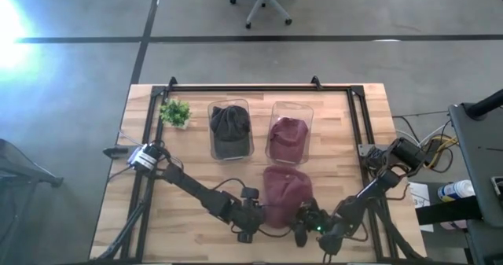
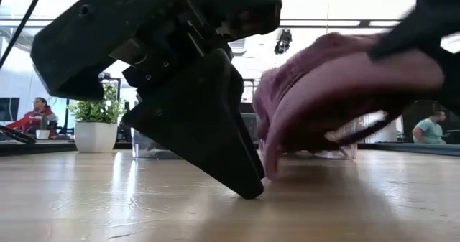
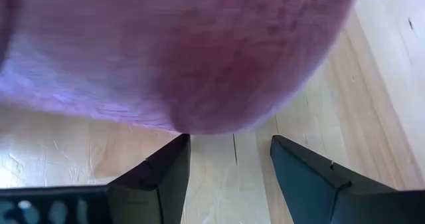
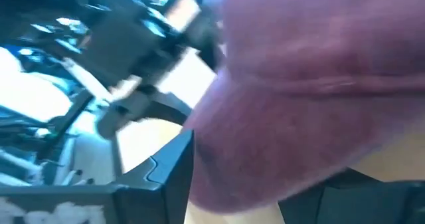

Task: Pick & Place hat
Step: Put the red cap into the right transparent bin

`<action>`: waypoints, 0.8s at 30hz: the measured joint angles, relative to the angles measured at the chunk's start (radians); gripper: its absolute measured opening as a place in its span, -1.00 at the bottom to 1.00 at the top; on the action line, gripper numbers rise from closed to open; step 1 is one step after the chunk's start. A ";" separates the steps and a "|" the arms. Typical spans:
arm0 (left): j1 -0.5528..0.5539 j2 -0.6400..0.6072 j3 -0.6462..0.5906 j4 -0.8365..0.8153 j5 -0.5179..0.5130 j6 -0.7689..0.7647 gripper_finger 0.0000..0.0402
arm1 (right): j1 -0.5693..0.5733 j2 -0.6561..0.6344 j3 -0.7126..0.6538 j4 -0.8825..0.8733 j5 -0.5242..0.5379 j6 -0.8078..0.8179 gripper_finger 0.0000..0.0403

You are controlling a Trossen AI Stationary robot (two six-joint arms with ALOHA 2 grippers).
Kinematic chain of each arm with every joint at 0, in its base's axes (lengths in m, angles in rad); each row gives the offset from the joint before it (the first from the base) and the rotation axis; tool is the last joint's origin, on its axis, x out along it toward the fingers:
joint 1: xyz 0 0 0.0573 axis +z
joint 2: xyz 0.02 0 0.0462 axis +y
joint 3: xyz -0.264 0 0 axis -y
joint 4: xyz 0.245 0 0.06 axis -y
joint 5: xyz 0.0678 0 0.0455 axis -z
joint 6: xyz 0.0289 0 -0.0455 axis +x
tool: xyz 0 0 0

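A maroon brimmed hat (image 1: 285,193) lies at the table's near middle. In the low view its near part (image 2: 338,91) is raised off the wood. My right gripper (image 1: 306,218) is at the hat's near right edge and is closing on it; in the right wrist view the hat (image 4: 312,71) fills the space between the fingers. My left gripper (image 1: 253,216) is open at the hat's near left edge. Its fingers (image 3: 166,177) point at the hat (image 3: 179,51), and one fingertip (image 2: 248,188) is down at the table top. My right gripper has the maroon hat's near edge (image 4: 265,151) between its two fingers, coming from the table's near right side. The near part is lifted off the table (image 2: 287,149); the far part stays hidden behind it. Whether my left gripper touches the hat, I cannot tell.
Two clear bins stand behind the hat: one (image 1: 229,130) holds a dark hat, the other (image 1: 289,133) a maroon one. A small potted plant (image 1: 175,112) stands at the far left. A black frame (image 1: 244,88) runs round the table. People sit in the room beyond (image 2: 36,116).
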 joint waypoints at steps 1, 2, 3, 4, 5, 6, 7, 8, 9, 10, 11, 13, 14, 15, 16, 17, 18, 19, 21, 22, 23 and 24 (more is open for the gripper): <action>0.000 0.000 0.000 0.001 0.000 0.000 0.03 | -0.003 0.000 0.000 0.029 0.000 -0.029 -0.15; 0.000 0.000 0.000 0.000 -0.001 0.000 0.03 | -0.005 -0.001 0.000 0.041 0.000 -0.043 -0.16; 0.000 0.000 0.000 0.000 -0.001 0.000 0.03 | -0.010 -0.003 0.000 0.042 0.000 -0.046 -0.17; 0.000 0.000 0.000 0.000 -0.001 -0.001 0.03 | -0.012 -0.003 0.000 0.040 0.000 -0.043 -0.18; 0.000 0.000 0.000 0.000 -0.001 -0.001 0.03 | -0.015 -0.003 0.000 0.037 -0.001 -0.030 -0.19; 0.000 0.000 0.000 -0.001 -0.001 -0.001 0.03 | -0.018 -0.003 0.000 0.032 0.000 -0.013 -0.20; 0.000 0.000 0.000 -0.001 -0.001 -0.002 0.03 | -0.020 -0.003 0.000 0.026 0.004 0.015 -0.21; 0.000 0.000 0.001 -0.002 -0.001 -0.003 0.03 | -0.021 -0.003 0.000 0.017 0.009 0.054 -0.23; 0.000 0.000 0.001 -0.002 -0.002 -0.006 0.03 | -0.022 -0.003 -0.001 0.012 0.022 0.094 -0.26; 0.000 0.000 0.001 -0.003 -0.002 -0.010 0.03 | -0.022 -0.003 -0.002 0.000 0.040 0.138 -0.30; -0.001 0.000 0.001 -0.003 -0.002 -0.014 0.03 | -0.022 -0.002 -0.003 -0.009 0.060 0.179 -0.34; -0.003 0.000 0.001 -0.004 -0.004 -0.029 0.03 | -0.022 0.000 -0.006 -0.024 0.092 0.239 -0.46; -0.006 -0.001 0.004 -0.009 -0.009 -0.038 0.03 | -0.022 0.000 -0.007 -0.038 0.102 0.260 -0.54; -0.008 -0.003 0.005 -0.013 -0.016 -0.047 0.03 | -0.023 0.001 -0.010 -0.045 0.110 0.270 -0.62; -0.012 -0.008 0.006 -0.019 -0.026 -0.056 0.03 | -0.023 0.002 -0.013 -0.046 0.111 0.275 -0.71; -0.014 -0.012 0.006 -0.025 -0.035 -0.063 0.03 | -0.023 0.002 -0.014 -0.043 0.114 0.274 -0.80; -0.018 -0.020 0.005 -0.033 -0.045 -0.072 0.03 | -0.023 0.001 -0.014 -0.040 0.117 0.270 -0.87; -0.023 -0.031 0.004 -0.041 -0.060 -0.081 0.03 | -0.023 0.000 -0.014 -0.038 0.120 0.266 -0.90; -0.032 -0.063 0.004 -0.067 -0.093 -0.105 0.03 | -0.017 0.000 -0.014 -0.037 0.122 0.266 -0.92; -0.040 -0.082 0.004 -0.091 -0.115 -0.120 0.03 | -0.014 0.000 -0.012 -0.039 0.122 0.263 -0.93; -0.048 -0.099 0.005 -0.113 -0.137 -0.142 0.03 | -0.009 0.000 -0.008 -0.040 0.122 0.249 -0.93; -0.058 -0.116 0.005 -0.139 -0.160 -0.164 0.03 | -0.005 -0.004 -0.002 -0.039 0.118 0.230 -0.93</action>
